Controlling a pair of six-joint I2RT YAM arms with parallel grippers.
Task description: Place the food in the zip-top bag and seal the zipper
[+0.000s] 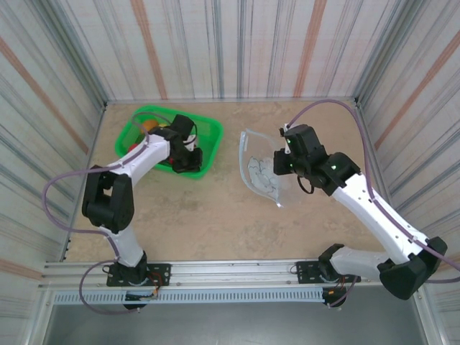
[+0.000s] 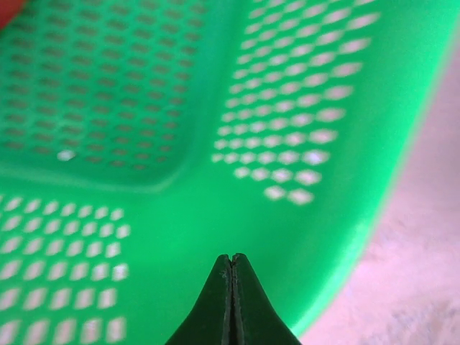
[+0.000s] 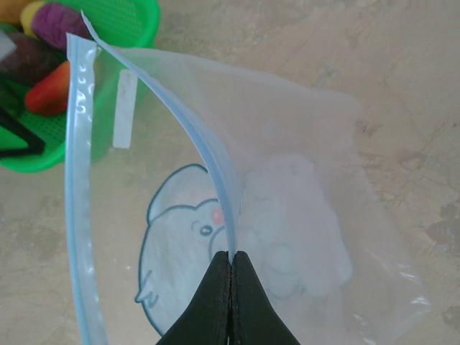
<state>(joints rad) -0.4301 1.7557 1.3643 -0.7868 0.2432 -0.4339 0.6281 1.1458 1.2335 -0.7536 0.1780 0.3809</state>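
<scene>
The right claw [image 3: 231, 256] is pinching one lip of the zipper [image 3: 218, 176], and the mouth of the zip-top bag [image 3: 302, 215] is gaping just right of the bench's [image 1: 215, 215] middle. The left claw [image 2: 231, 257] is hovering, fingers pressed together and empty, over the green basket [image 2: 323, 208] near the far left corner, where the food [image 3: 50, 90] is lying.

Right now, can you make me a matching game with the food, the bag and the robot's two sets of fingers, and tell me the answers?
Things:
1. food
2. zip-top bag
3. left fingers
4. right fingers

What fits:
A. pinching the zipper
B. shut on nothing, over the green basket
C. lying in the green basket
D. mouth open

Pairs: 1-C, 2-D, 3-B, 4-A
</scene>
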